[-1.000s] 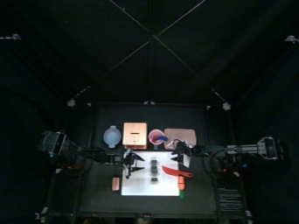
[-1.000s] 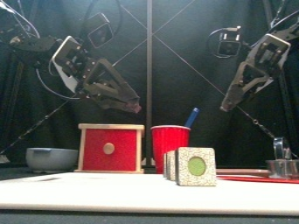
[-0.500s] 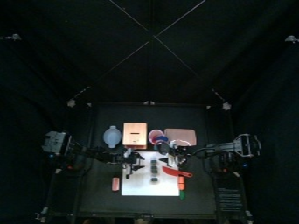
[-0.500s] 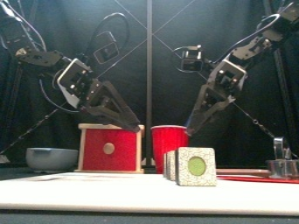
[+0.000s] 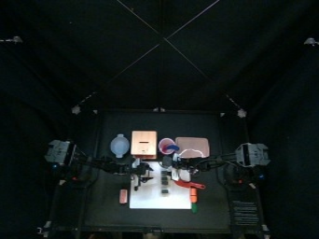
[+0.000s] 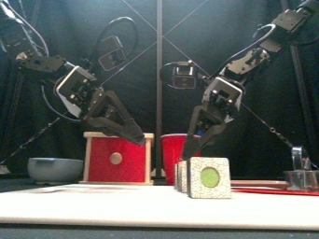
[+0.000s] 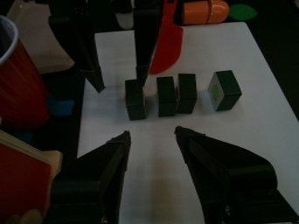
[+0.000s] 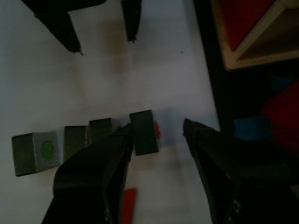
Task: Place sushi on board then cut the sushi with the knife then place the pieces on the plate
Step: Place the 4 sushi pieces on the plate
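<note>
Right gripper (image 6: 196, 140) lowered | 4 sushi blocks (image 7: 176, 94) on white board (image 7: 257, 109) | black curtains (image 5: 159, 56)

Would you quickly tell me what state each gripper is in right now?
Left gripper: open, empty, above the white board.
Right gripper: open, jaws either side of the end sushi piece, not closed on it.
</note>
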`<state>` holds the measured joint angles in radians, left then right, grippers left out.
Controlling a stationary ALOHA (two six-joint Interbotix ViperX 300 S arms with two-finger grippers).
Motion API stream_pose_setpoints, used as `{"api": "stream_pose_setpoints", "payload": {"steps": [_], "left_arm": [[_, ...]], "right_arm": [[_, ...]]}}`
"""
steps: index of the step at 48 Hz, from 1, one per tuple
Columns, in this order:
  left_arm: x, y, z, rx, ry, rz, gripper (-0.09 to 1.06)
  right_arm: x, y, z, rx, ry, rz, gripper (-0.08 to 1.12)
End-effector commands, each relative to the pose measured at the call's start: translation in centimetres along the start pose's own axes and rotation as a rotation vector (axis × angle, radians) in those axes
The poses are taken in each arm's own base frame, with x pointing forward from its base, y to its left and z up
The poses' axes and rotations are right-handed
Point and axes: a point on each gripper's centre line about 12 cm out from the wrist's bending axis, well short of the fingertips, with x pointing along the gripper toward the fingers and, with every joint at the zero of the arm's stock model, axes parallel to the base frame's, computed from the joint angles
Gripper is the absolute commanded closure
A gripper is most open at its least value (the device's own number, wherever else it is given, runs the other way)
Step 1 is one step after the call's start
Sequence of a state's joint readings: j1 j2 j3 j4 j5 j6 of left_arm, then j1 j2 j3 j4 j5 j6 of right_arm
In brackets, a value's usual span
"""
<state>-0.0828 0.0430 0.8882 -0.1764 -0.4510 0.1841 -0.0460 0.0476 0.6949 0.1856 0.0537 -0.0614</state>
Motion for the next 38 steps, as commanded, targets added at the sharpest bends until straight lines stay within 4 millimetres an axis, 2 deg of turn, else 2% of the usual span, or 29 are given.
{"api": "stream_pose_setpoints", "payload": {"steps": [1,28,32,38], "left_arm": [[-0.1,0.1,0.8,0.001,-0.026,0.003,0.14],[-0.1,0.1,0.7,0.001,-0.024,0.003,0.14],[-0.1,0.1,0.7,0.001,-0.023,0.003,0.14],[-0.1,0.1,0.7,0.001,-0.023,0.002,0.14]], "right_arm": [[-0.4,0.2,1.3,0.006,-0.038,0.006,0.20],[1.3,0.2,0.7,-0.004,0.000,0.002,0.23],[1.5,0.2,0.7,-0.007,0.003,0.001,0.27],[1.4,0.1,0.5,0.004,0.006,0.000,0.41]]}}
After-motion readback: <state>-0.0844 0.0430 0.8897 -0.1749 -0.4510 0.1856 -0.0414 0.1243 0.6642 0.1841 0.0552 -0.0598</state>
